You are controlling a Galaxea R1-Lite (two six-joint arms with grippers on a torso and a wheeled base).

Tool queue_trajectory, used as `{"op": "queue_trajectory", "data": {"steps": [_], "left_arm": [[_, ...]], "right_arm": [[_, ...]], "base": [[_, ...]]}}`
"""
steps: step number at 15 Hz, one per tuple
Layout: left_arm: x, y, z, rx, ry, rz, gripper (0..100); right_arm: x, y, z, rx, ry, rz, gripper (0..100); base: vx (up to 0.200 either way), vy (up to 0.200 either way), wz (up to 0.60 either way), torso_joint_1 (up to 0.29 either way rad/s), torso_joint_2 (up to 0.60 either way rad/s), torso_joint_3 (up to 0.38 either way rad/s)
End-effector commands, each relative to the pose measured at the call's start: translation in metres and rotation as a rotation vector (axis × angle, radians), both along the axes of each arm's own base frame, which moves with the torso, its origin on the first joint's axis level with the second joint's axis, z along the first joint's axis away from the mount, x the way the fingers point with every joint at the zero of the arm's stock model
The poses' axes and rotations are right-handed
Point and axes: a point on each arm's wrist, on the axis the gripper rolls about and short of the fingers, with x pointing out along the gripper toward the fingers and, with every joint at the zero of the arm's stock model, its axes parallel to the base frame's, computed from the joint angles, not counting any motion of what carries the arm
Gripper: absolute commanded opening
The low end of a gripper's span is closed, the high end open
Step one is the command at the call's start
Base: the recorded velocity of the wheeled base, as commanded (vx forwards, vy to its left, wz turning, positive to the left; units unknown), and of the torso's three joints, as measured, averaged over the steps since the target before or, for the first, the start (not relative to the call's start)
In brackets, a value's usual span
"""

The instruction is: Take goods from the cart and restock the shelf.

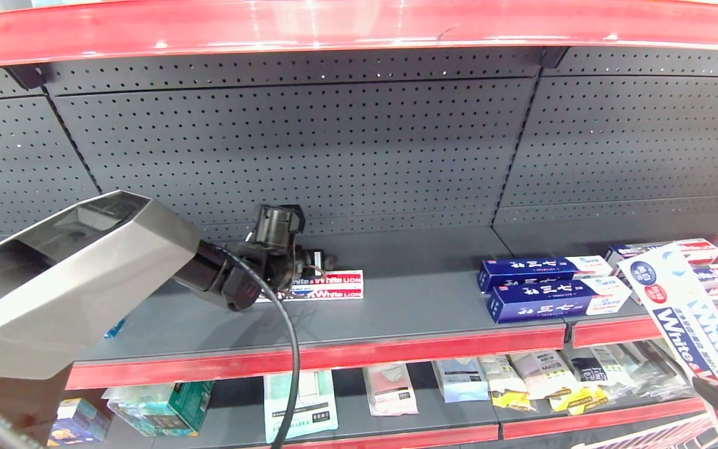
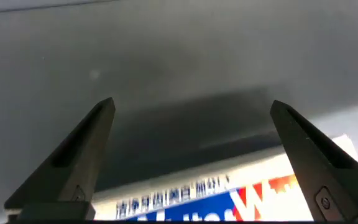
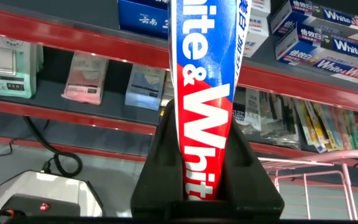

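At the near right, the right gripper (image 3: 201, 124) is clenched on the lower end of a toothpaste box (image 3: 202, 74), a grip plain in the right wrist view, while the head view adds that the box leans before the red-edged shelf (image 1: 409, 305). Farther in, at the shelf's left, the left wrist view shows the left gripper (image 2: 192, 104) released, fingers (image 2: 79, 162) spread wide over a second toothpaste box (image 1: 334, 285) lying flat. Right of it lie two blue boxes (image 1: 546, 290), white boxes (image 1: 708, 265) farther right; packets (image 1: 390, 386) lie on the shelf below (image 1: 396, 438).
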Motion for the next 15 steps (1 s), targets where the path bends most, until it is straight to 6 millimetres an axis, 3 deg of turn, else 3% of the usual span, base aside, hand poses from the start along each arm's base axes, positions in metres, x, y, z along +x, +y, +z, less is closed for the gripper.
{"op": "queue_trajectory", "data": {"steps": [1,15], "left_arm": [[0.0082,-0.0117,-0.0097,0.009,-0.011,0.010,100],[0.0046,-0.0133,-0.0118,0.036,0.054,-0.005,100]], "right_arm": [[0.0010,0.0002,-0.0012,-0.002,0.011,0.001,0],[0.0027,0.0006,-0.0022,-0.002,0.023,0.003,0]], "base": [[0.000,0.000,0.00,0.000,0.00,0.000],[0.000,0.000,0.00,0.000,0.00,0.000]]}}
